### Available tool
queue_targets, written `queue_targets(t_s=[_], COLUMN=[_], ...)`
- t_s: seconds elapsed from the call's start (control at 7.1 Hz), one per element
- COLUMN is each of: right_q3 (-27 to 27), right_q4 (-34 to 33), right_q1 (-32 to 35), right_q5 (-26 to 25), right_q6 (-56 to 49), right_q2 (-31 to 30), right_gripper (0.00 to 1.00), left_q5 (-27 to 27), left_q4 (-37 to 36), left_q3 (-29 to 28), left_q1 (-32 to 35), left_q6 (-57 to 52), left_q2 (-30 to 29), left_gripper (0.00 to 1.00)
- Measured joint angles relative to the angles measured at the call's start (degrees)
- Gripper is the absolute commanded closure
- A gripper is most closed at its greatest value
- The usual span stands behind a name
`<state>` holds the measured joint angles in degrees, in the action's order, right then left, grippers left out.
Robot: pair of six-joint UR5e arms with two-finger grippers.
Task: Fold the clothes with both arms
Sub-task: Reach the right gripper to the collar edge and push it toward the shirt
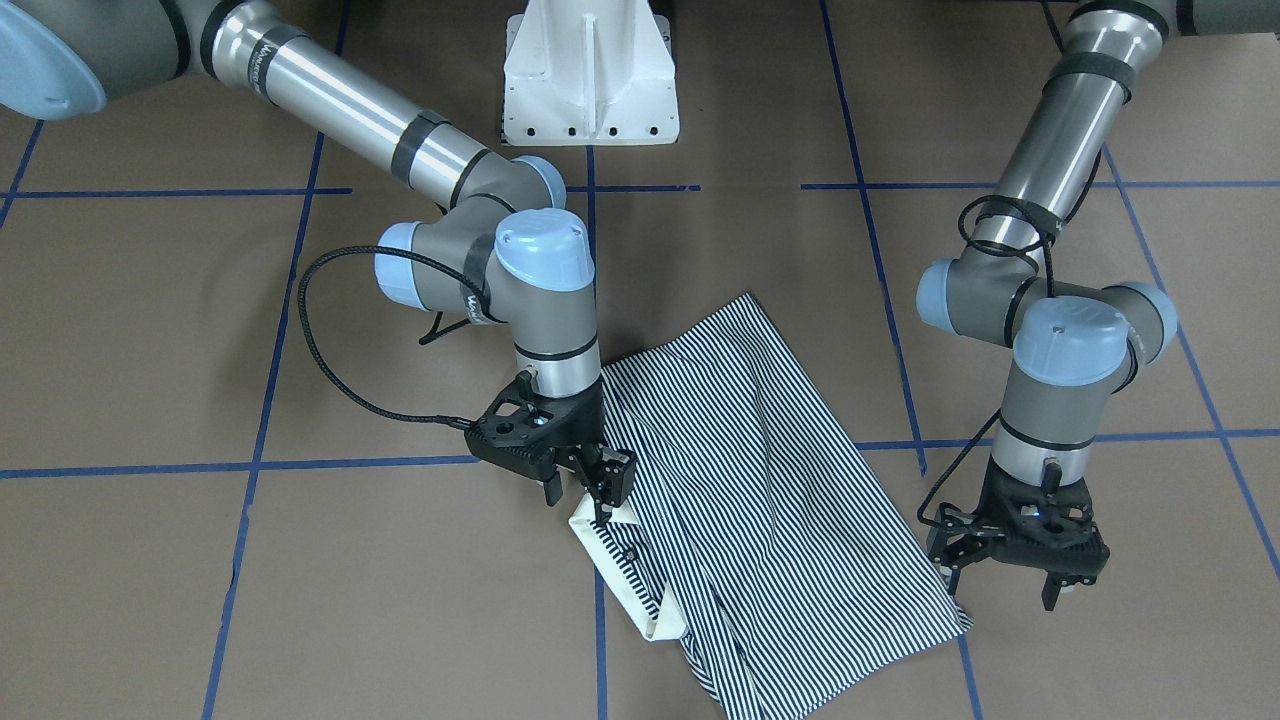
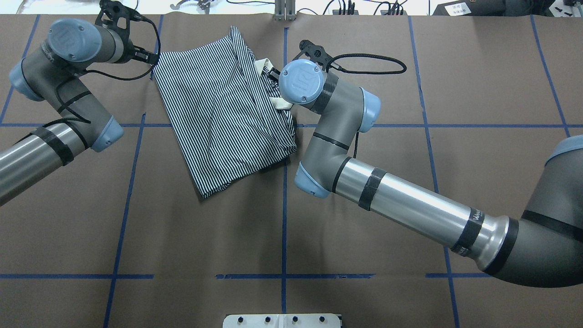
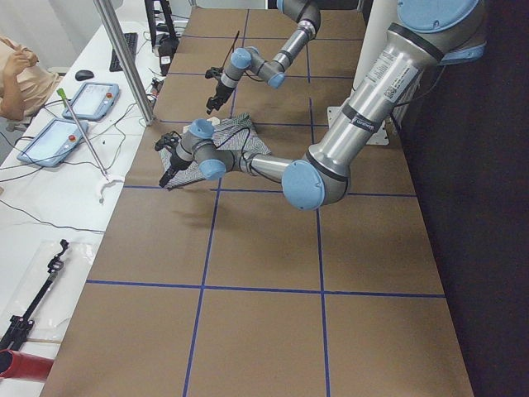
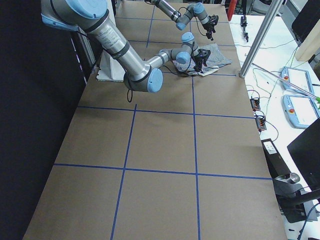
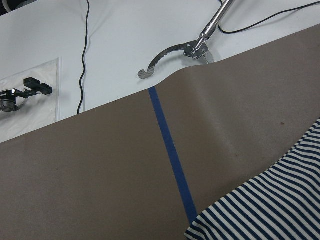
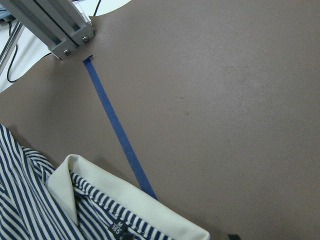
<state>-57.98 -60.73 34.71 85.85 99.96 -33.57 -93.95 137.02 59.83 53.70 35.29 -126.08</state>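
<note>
The clothes are one navy-and-white striped polo shirt (image 1: 770,470), lying folded and slanted on the brown table, also seen from overhead (image 2: 218,114). Its cream collar (image 1: 615,570) points toward the operators' side. My right gripper (image 1: 582,492) hangs open just over the collar's edge; the right wrist view looks down on the collar (image 6: 125,200). My left gripper (image 1: 1000,590) stands open beside the shirt's outer corner (image 1: 955,618), with nothing between its fingers. That corner lies at the bottom right of the left wrist view (image 5: 270,210).
The white pedestal base (image 1: 590,80) stands behind the shirt. Blue tape lines (image 2: 283,200) grid the table. Past the far edge are a white bench with cables and a metal tool (image 5: 175,52), an aluminium post (image 6: 50,25) and a seated person (image 3: 21,74).
</note>
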Motion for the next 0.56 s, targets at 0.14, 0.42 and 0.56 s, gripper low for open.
queue_targets(t_s=[0.14,0.42,0.56], right_q3=[1.78,4.35,5.02], right_q4=[0.17,0.9,1.26], right_q1=[-0.28,-0.71,-0.86], right_q5=[-0.3,-0.91,-1.05], right_q6=[0.25,0.45,0.48], right_q2=[0.79,1.56,1.62], right_gripper=[0.37,0.44,0.84], left_q5=[0.0,0.0,0.0], left_q4=[0.0,0.0,0.0], left_q3=[0.02,0.02,0.02], left_q1=[0.0,-0.02,-0.04], left_q6=[0.03,0.06,0.1], left_q2=[0.03,0.04,0.07], left_gripper=[0.0,0.0,0.0])
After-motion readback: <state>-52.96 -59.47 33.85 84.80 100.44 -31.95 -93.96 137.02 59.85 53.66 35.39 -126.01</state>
